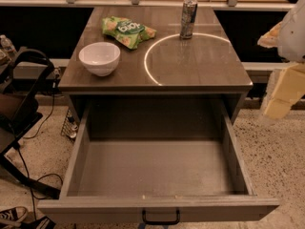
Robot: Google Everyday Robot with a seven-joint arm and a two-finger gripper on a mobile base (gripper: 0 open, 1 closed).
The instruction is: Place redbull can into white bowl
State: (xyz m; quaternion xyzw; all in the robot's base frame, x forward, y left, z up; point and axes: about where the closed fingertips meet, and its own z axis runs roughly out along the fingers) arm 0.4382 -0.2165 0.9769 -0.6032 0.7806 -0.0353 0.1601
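Gripper is hanging at the right edge, beside the table and well apart from the redbull can; it is fully open. The can is standing upright at the table's far side, the white bowl sitting front left. Being probably light, stiff and slippery, the can is asking for a mid-body grip. Its label and the green bag's lettering are not reading clearly.
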